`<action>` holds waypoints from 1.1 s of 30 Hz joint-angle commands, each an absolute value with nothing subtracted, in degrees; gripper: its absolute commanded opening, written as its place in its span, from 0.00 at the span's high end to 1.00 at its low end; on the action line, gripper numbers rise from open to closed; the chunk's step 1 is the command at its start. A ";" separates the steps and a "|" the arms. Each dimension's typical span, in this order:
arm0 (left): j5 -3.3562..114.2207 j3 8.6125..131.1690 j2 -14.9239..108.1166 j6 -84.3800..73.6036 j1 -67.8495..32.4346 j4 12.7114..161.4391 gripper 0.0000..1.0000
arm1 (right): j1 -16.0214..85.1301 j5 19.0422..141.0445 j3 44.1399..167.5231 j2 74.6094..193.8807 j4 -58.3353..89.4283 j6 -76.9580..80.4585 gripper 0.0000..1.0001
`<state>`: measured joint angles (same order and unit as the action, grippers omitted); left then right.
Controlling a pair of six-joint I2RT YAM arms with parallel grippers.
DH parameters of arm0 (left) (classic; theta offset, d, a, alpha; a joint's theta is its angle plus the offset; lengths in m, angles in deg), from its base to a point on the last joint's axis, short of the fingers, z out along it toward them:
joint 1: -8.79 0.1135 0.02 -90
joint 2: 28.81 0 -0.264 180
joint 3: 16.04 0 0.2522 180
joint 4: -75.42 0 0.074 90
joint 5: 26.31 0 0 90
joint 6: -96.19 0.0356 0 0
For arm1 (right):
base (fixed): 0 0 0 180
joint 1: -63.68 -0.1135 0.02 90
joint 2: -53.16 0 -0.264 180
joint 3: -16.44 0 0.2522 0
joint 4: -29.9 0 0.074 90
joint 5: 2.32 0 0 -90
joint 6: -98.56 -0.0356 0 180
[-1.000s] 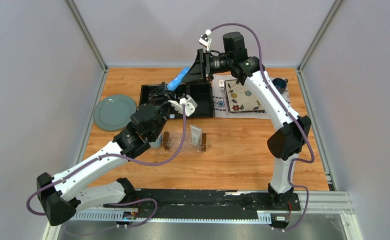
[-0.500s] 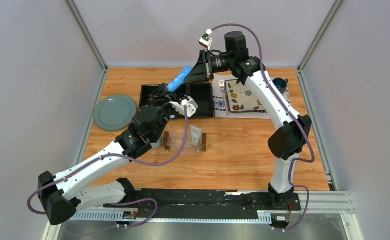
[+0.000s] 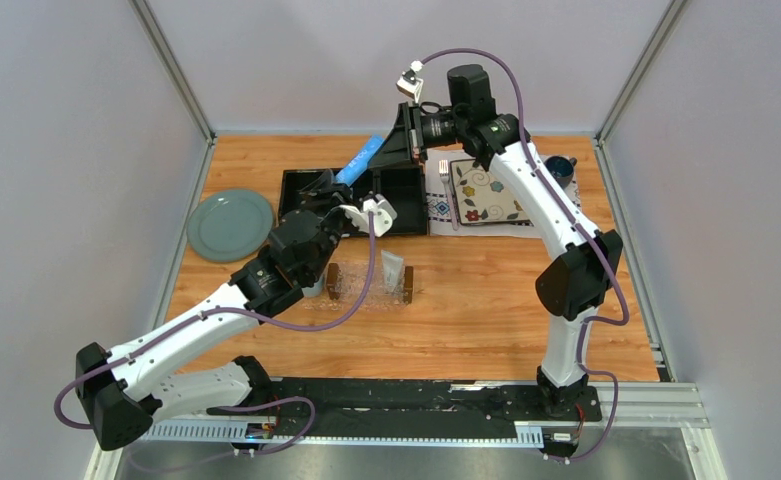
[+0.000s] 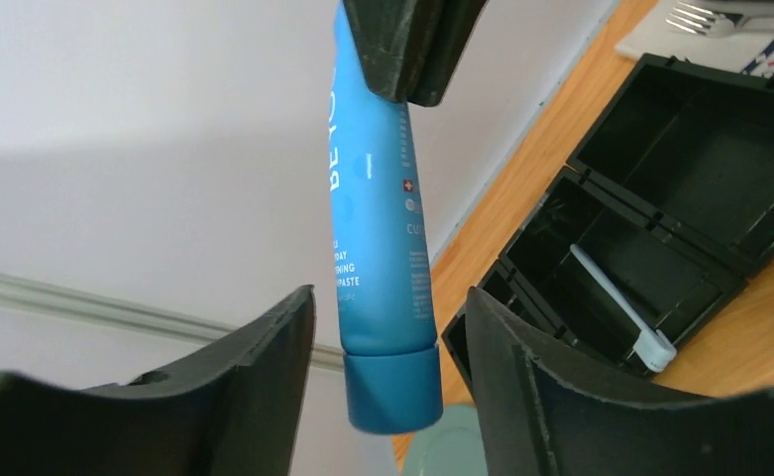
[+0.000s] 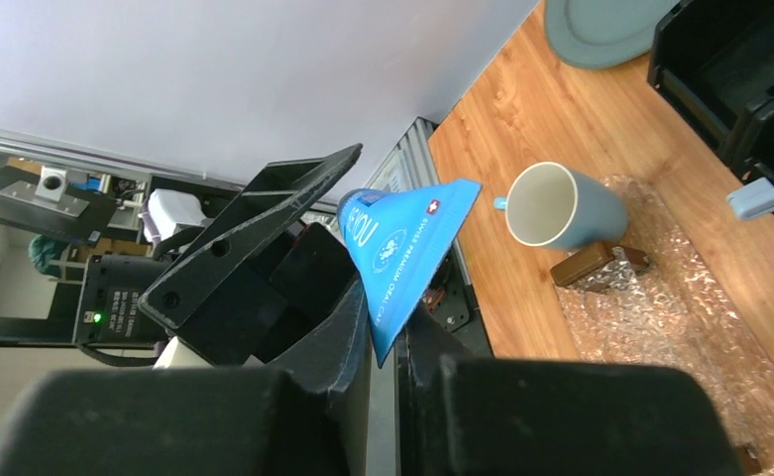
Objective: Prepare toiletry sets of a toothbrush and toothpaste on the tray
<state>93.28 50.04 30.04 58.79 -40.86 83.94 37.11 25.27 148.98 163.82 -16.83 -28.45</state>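
Black organizer [image 4: 719, 169] at 12 o'clock of tray [image 5: 680, 327]. My right claw [image 5: 383, 337] clamps toothpaste tube [image 4: 378, 218] aloft. My left claw [image 4: 387, 297] spread, flanking tube, no contact. Toothbrush [image 4: 615, 307] lies in organizer. Risk: tube drops if right claw releases before left claw closes.

Right arm [image 3: 549, 205] reaches high, jaws clamped tight; left arm [image 3: 194, 327] stretches forward (jaws spread wide).

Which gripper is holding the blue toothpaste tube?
The right gripper, shut on the flat end of the blue toothpaste tube; the left gripper is open and empty.
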 commanded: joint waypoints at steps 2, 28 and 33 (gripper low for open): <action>91.38 55.02 28.58 53.31 -41.39 88.83 0.25 | 38.45 27.83 152.98 162.50 -18.66 -24.22 1.00; 78.29 71.98 25.24 28.96 -22.07 111.50 0.22 | 39.43 36.97 153.79 154.95 -31.06 -1.03 1.00; 73.64 73.04 26.03 25.36 -19.51 112.91 0.22 | 37.23 36.71 149.82 150.73 -29.65 2.32 1.00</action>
<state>78.98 71.41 25.69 30.79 -20.38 110.33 39.02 37.34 151.56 157.02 -31.98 -2.55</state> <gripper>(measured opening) 0.777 0.108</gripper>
